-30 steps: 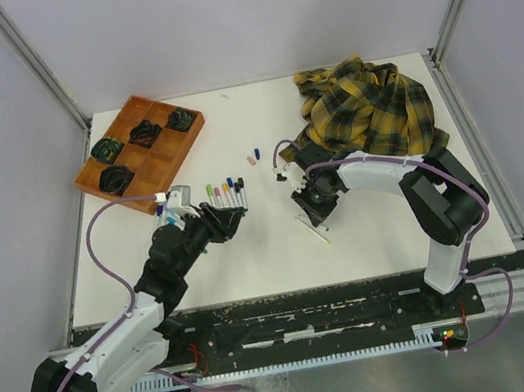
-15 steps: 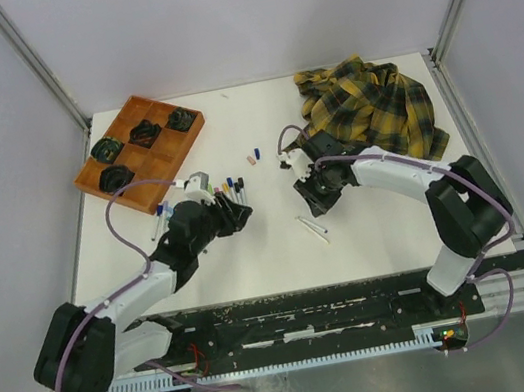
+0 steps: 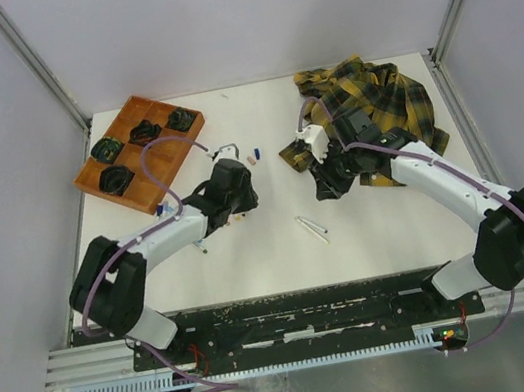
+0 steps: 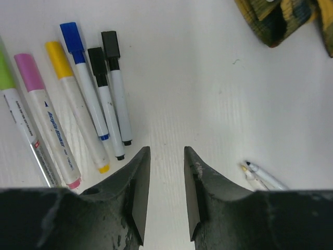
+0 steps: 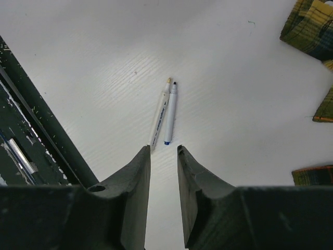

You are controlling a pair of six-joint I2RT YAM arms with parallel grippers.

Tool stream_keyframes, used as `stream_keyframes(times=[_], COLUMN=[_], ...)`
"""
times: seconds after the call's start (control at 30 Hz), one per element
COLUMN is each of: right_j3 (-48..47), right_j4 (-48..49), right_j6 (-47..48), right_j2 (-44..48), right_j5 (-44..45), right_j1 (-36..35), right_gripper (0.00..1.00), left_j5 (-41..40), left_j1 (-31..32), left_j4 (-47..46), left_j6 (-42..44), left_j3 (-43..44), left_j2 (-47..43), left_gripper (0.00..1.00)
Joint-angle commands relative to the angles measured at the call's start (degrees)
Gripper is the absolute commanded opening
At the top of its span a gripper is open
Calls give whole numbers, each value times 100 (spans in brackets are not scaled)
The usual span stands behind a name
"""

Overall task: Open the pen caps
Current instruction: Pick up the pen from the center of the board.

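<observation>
Though ajar, L end effector (image 4: 166, 152), R end effector (image 5: 162, 149) hold nothing.

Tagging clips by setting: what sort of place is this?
Probably a lab robot cell, not a home: a white table walled by plain grey panels on metal posts, left arm and right arm bolted at its near edge, and staged props: markers, a wooden tray, a plaid shirt.

We see the green marker (image 4: 5, 78) cut off at the view's edge; overhead, the pen caps (image 3: 256, 149) are small but can be made out.
</observation>
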State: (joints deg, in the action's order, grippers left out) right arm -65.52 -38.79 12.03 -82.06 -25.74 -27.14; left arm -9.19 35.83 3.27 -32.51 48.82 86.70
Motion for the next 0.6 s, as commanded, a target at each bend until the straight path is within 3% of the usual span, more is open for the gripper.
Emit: stream_keyframes(times=[0.0,0.27,0.57], right_j3=[-190,-202,-186], right_j4=[-38,-47,-33], right_j6=[159,165,177], right_j2=[278,296,272], right_j5=[-328,-388,-422], right_j1=[100,138,164], right_gripper=[35,35,35], left_j5=[-1147,-1603,-1804], left_j1=[229,275,275], left_j4=[1149,1982,2308], left_j6=[501,872,1125], left_j3=[988,2204,2919], left_j2=[609,1568,2300], left_gripper=[38,28,27])
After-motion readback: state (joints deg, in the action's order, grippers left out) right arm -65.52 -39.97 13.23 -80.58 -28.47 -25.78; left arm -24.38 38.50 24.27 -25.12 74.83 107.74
